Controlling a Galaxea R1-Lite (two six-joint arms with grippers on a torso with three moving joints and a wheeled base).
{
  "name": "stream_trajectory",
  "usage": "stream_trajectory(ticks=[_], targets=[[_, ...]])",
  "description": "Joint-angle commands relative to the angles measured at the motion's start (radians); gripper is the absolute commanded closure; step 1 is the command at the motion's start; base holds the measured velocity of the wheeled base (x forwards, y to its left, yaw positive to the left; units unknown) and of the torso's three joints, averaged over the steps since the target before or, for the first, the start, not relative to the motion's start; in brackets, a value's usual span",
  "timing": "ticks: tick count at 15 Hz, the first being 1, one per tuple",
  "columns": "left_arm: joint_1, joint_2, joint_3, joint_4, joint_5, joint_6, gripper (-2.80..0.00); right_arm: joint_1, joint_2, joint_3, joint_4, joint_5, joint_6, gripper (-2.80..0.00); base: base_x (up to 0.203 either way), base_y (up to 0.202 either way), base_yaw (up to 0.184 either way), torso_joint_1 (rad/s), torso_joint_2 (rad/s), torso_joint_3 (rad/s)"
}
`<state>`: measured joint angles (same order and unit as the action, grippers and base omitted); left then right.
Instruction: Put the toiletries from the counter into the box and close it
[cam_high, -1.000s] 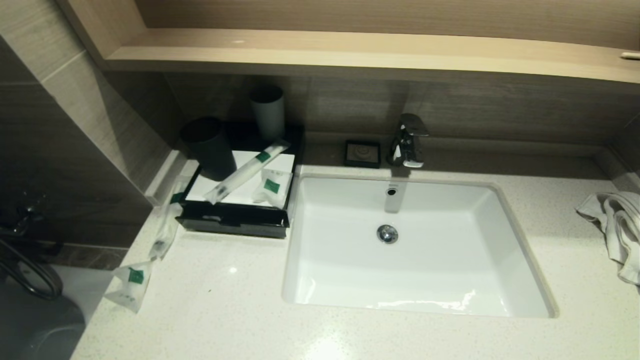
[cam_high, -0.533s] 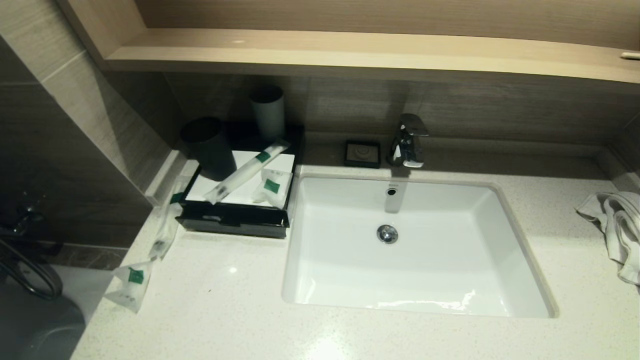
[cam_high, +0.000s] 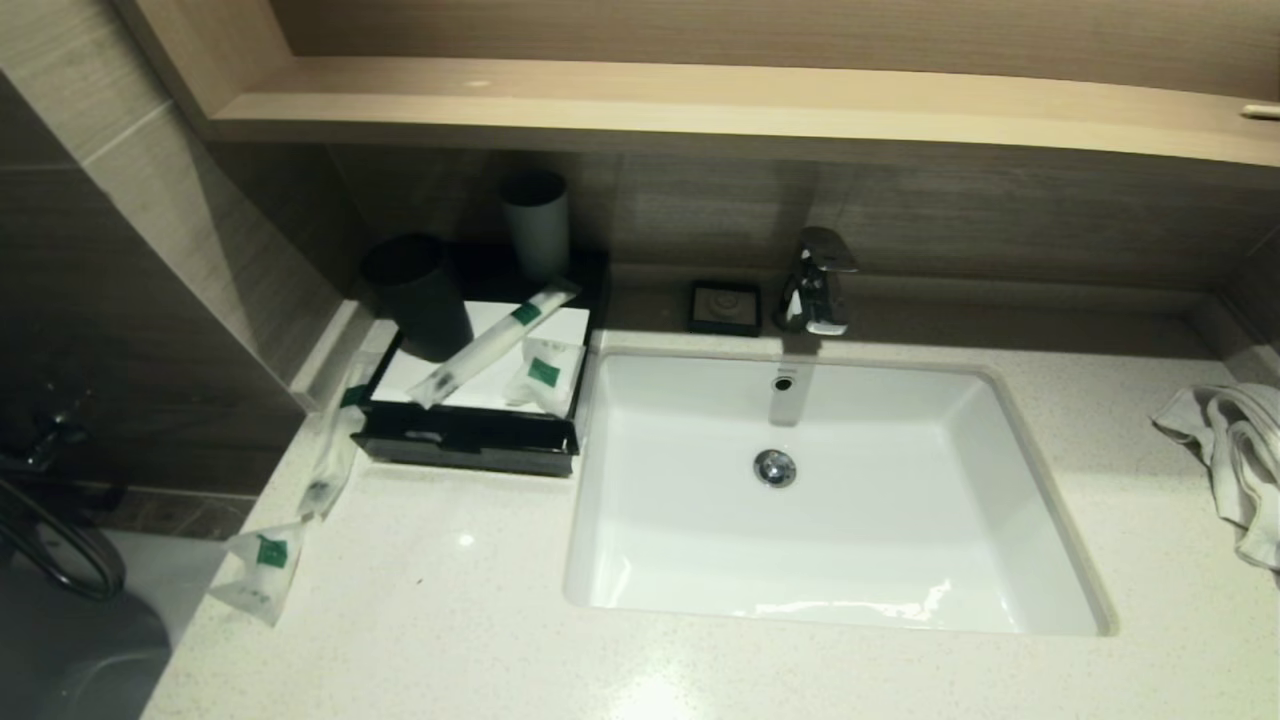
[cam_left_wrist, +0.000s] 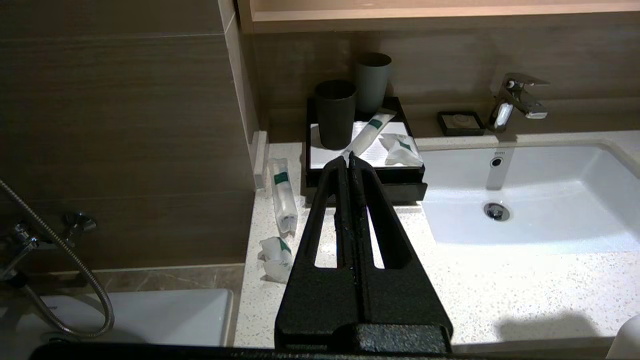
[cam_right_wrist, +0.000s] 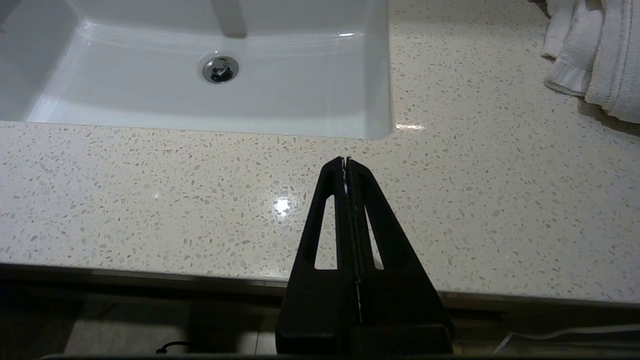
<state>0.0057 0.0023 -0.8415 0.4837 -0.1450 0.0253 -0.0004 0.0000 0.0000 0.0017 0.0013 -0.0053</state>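
Since nothing is packed yet, sachets (cam_high: 330, 465) lie loose beside the open box (cam_high: 470, 435), both the left gripper (cam_left_wrist: 348, 159) and right gripper (cam_right_wrist: 346, 160) pressed together, empty.

Where things sit around the sink

The sink (cam_high: 830, 500) is set into my counter (cam_high: 450, 620); the box (cam_high: 470, 420) stands just left of the sink, against the back wall, with two cups (cam_high: 420, 295) on its rear part, a long sachet (cam_high: 495, 343) lying slantwise across its top and a small sachet (cam_high: 545, 375) on its top at the sink side. Left of the box, another long sachet (cam_high: 335, 455) lies on the counter along the wall, and a small one (cam_high: 262, 570) lies nearer me, at the counter's left edge. Behind the sink stands the tap (cam_high: 815, 280), the soap dish (cam_high: 725, 307) just left of it. Far right of the sink lies a towel (cam_high: 1225, 450).
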Motion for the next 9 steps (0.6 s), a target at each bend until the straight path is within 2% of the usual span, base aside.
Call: stream_trajectory(ticks=[1,9], targets=[[0.0,0.001,-0.047,0.013,-0.01,0.007,0.0,0.0,0.0,0.0,0.0,0.0,-0.001,0.0,0.0,0.0,0.0,0.0,0.0,0.0],[0.0,0.001,-0.095,0.026,-0.011,0.015,0.0,0.0,0.0,0.0,0.0,0.0,-0.001,0.0,0.0,0.0,0.0,0.0,0.0,0.0]])
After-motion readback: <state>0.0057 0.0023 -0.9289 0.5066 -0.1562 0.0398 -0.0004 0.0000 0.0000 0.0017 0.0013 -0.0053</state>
